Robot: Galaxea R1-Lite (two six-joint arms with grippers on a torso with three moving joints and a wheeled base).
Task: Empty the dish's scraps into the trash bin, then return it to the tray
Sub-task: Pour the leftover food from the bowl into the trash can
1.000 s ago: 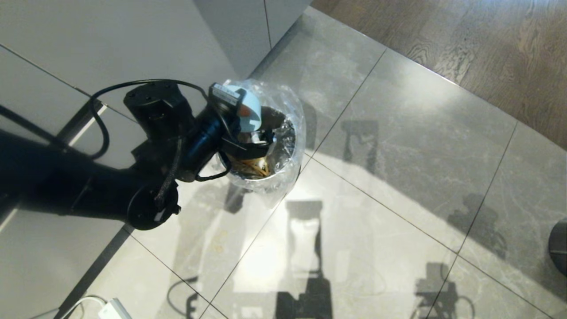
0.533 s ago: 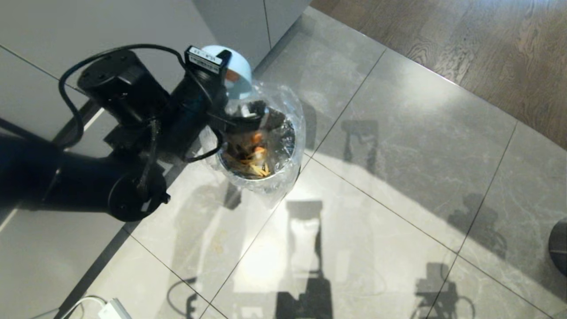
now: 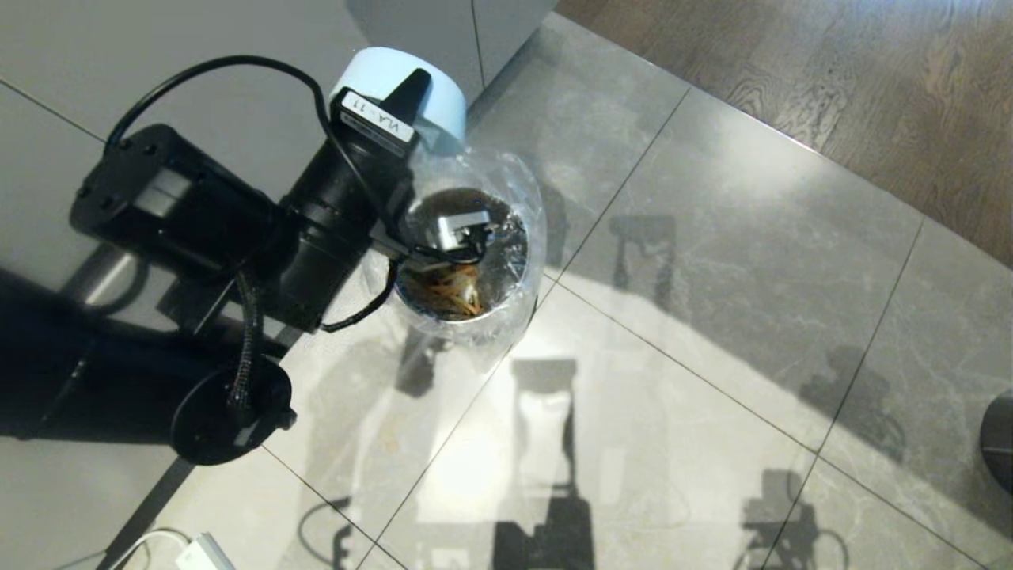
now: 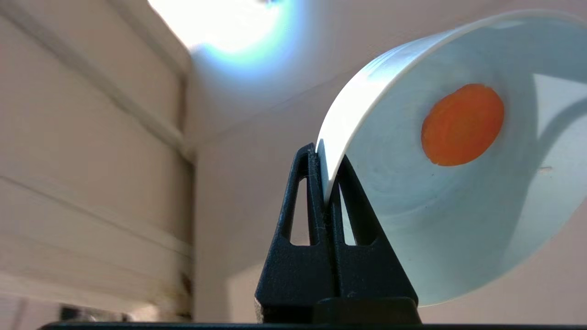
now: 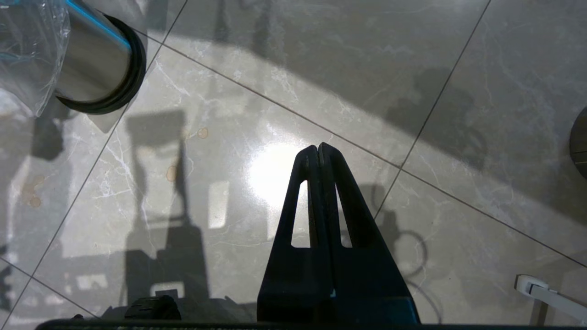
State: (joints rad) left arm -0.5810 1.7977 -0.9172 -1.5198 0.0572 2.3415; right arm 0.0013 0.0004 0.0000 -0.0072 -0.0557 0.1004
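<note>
My left gripper point(image 3: 415, 83) is shut on the rim of the small pale blue dish point(image 3: 380, 67), one finger inside and one outside. The dish is tipped with its underside towards the head camera, just beyond the far rim of the trash bin point(image 3: 518, 237). In the left wrist view a round orange slice point(image 4: 462, 123) clings to the inside of the dish point(image 4: 458, 206), held by the left gripper point(image 4: 326, 156). Yellow and orange scraps point(image 3: 453, 291) lie in the bag-lined bin. The tray is out of view. My right gripper point(image 5: 318, 149) hangs shut and empty over the floor.
The bin stands on glossy grey floor tiles point(image 3: 712, 277) beside pale cabinet fronts point(image 3: 198, 63). Wood flooring point(image 3: 831, 63) begins at the far right. A white plug with cable point(image 3: 202, 552) lies at the near left. A dark round object point(image 3: 999, 439) shows at the right edge.
The left arm has lifted the dish up from over the bin's mouth towards the cabinet and rolled the wrist. Orange scraps dropped into the bin along the way.
</note>
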